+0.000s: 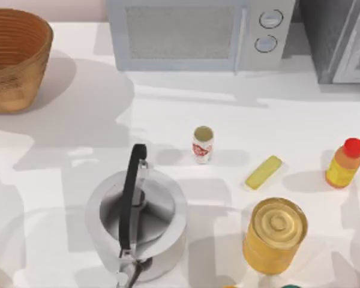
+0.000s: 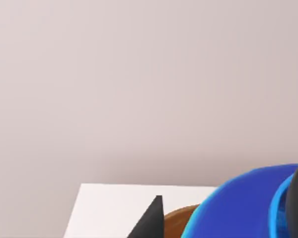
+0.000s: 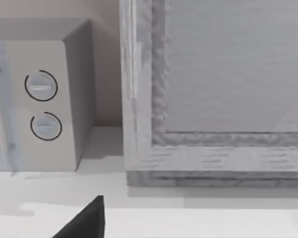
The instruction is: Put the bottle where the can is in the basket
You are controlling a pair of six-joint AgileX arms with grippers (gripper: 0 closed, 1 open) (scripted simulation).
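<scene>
The bottle (image 1: 345, 163), orange-yellow with a red cap, stands at the table's right edge. The can (image 1: 202, 144), slim and white with red markings and a dull gold top, stands upright on the table near the middle, far from the basket. The wicker basket (image 1: 12, 60) sits at the back left corner, and what shows of its inside is bare. A black part of my left gripper (image 2: 151, 222) reaches into the left wrist view beside a brown curved edge. A black part of my right gripper (image 3: 84, 222) shows above the white table, facing the microwave.
A silver kettle (image 1: 136, 225) with a black handle stands front centre. A big golden tin (image 1: 275, 235) is front right, with a yellow bar (image 1: 263, 172) behind it. A microwave (image 1: 198, 33) and a grey appliance (image 1: 342, 39) line the back. A blue rounded object (image 2: 238, 210) is close to the left wrist.
</scene>
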